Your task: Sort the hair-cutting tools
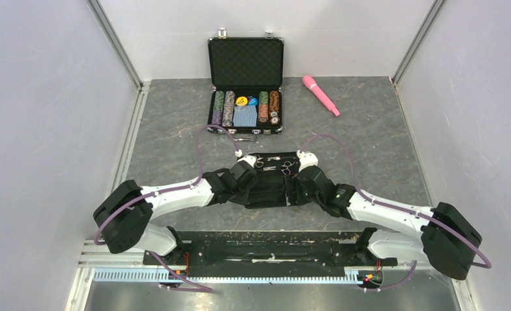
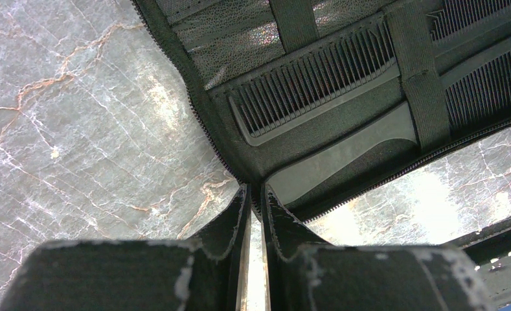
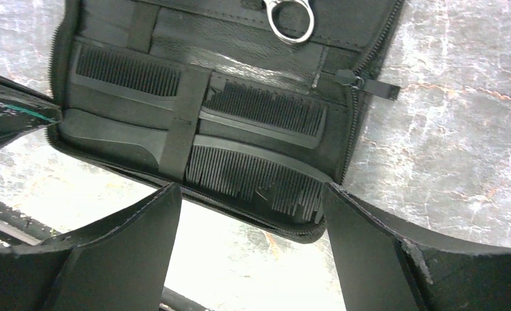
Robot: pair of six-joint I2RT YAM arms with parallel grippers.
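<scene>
A black fabric pouch (image 1: 269, 191) lies unzipped on the table between my two arms. Two long black combs (image 3: 265, 110) (image 3: 252, 172) sit side by side under an elastic strap (image 3: 181, 123) inside it. The ring handle of the silver scissors (image 3: 291, 19) shows in the upper half, and the scissors (image 1: 285, 167) are also visible from above. My left gripper (image 2: 256, 194) is shut on the pouch's zipped edge at a corner, with a comb (image 2: 311, 84) just beyond it. My right gripper (image 3: 251, 191) stands open at the pouch's near edge, its fingers (image 3: 168, 220) either side of the lower comb's teeth.
An open black case (image 1: 245, 61) filled with stacks of poker chips stands at the back of the table. A pink wand (image 1: 320, 94) lies to its right. Grey walls close in both sides, and a metal rail (image 1: 239, 275) runs along the near edge.
</scene>
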